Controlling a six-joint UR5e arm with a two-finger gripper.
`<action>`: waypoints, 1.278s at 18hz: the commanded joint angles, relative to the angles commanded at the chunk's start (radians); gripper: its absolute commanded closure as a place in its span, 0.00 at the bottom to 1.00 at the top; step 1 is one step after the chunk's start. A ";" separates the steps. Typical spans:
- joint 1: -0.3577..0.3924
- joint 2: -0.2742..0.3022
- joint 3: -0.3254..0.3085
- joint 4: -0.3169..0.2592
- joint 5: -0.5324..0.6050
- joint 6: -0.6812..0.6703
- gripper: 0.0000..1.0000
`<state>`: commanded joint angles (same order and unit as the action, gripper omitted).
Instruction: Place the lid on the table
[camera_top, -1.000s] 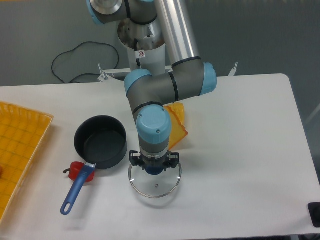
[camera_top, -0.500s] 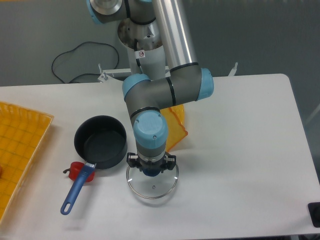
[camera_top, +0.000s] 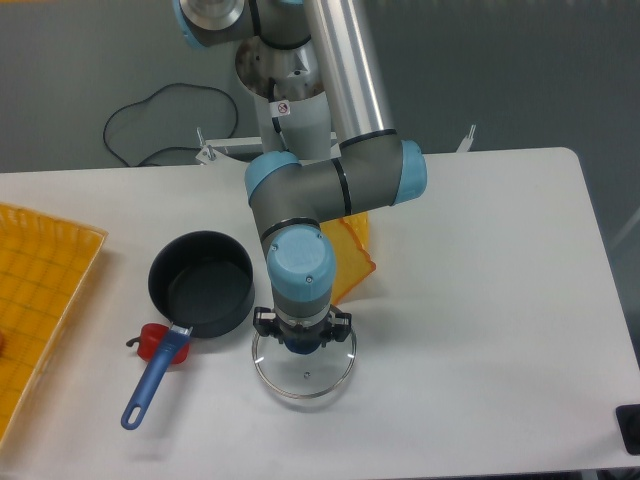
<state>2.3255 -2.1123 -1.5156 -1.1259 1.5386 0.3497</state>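
Glass lid (camera_top: 305, 372), one, beside one pot (camera_top: 201, 282).

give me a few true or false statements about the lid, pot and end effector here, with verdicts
1. The lid is sitting on top of the pot. False: it is off the pot, low over the white table to the pot's right.
2. The end effector is at the lid's blue knob. True.
3. The pot is uncovered. True.
4. The pot's handle is red. False: it is blue; a small red object lies beside it.
5. The pot stands in the yellow tray. False: it stands on the table, right of the tray.
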 joint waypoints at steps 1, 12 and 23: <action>0.000 -0.002 -0.002 0.000 0.000 0.000 0.42; -0.008 -0.012 0.000 0.006 0.002 0.000 0.39; -0.008 -0.021 -0.002 0.008 0.003 0.000 0.39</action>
<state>2.3178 -2.1338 -1.5171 -1.1183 1.5417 0.3497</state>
